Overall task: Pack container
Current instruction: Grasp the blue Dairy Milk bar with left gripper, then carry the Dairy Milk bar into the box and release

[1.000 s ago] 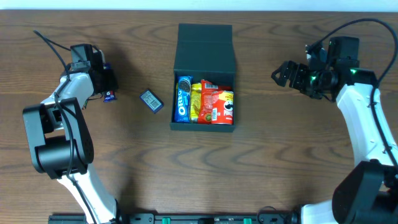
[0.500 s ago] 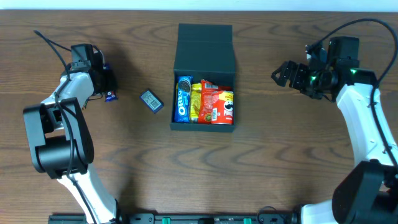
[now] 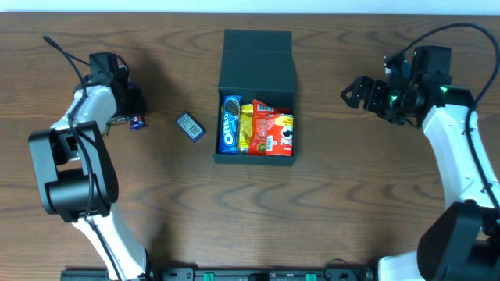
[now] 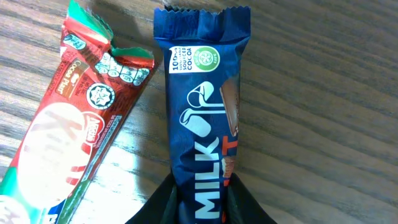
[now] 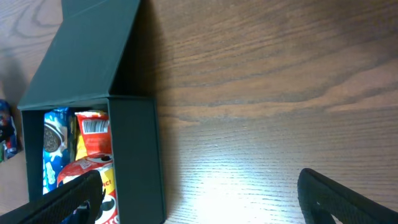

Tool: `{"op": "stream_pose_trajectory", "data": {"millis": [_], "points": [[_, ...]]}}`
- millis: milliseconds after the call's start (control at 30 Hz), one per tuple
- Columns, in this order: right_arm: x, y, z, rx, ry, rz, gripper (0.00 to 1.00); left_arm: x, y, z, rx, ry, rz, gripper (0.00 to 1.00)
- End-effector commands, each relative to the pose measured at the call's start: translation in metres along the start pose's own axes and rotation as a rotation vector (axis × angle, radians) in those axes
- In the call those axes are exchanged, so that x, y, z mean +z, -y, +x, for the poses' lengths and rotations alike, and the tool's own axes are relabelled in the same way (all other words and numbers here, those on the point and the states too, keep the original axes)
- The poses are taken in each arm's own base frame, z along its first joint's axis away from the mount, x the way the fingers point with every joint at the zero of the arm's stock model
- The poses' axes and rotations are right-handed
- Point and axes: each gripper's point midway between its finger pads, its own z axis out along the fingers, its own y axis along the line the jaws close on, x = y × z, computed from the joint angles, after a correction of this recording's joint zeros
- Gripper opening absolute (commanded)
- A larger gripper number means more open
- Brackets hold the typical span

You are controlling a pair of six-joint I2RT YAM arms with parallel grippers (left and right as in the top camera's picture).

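The container (image 3: 257,58), a dark square box with its flap lid folded back, sits mid-table holding an Oreo pack (image 3: 230,125) and red and yellow snack packets (image 3: 273,131). At the far left my left gripper (image 3: 131,105) points down at the table. In the left wrist view its jaws (image 4: 200,202) press both sides of a blue milk chocolate bar (image 4: 202,99) lying on the wood. A red-and-white wafer bar (image 4: 68,130) lies beside it. My right gripper (image 3: 355,92) hovers open to the right of the container (image 5: 134,149), with nothing between its fingers (image 5: 336,193).
A small blue snack packet (image 3: 190,126) lies on the wood between the left arm and the container. Cables trail from both arms near the back edge. Bare wooden tabletop (image 3: 351,195) stretches in front of and right of the box.
The left jaws have narrowed onto the blue chocolate bar, and the left wrist shifted slightly. The right arm and the container's contents have not moved.
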Motion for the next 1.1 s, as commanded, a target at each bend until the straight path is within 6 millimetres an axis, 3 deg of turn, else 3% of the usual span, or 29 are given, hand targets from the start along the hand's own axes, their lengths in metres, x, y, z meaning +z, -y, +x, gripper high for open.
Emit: {"op": "stream_pose_trajectory", "data": {"millis": [0, 133, 367, 433, 633, 733, 867, 1067], "points": [[-0.008, -0.005, -0.008, -0.005, 0.029, -0.013, 0.99, -0.005, 0.004, -0.013, 0.012, -0.011, -0.022, 0.19], [-0.008, -0.005, -0.008, -0.005, 0.030, -0.013, 0.99, -0.042, 0.039, -0.044, 0.073, 0.019, 0.001, 0.14], [-0.010, -0.001, -0.015, 0.025, 0.055, -0.012, 0.99, -0.078, 0.111, -0.047, 0.200, 0.024, 0.052, 0.08], [-0.013, 0.004, -0.019, 0.035, 0.070, -0.008, 0.99, -0.086, 0.139, -0.036, 0.223, 0.006, 0.070, 0.07], [-0.023, 0.028, -0.030, 0.082, 0.112, 0.016, 0.99, -0.098, 0.219, 0.026, 0.328, -0.086, 0.108, 0.06], [-0.026, 0.036, -0.035, 0.094, 0.132, 0.023, 0.99, -0.102, 0.243, 0.049, 0.395, -0.108, 0.120, 0.05], [-0.030, 0.041, -0.041, 0.095, 0.157, 0.026, 0.99, -0.107, 0.264, 0.070, 0.407, -0.128, 0.129, 0.06], [-0.031, 0.041, -0.046, 0.088, 0.175, 0.024, 0.99, -0.110, 0.274, 0.088, 0.346, -0.162, 0.117, 0.06]]}}
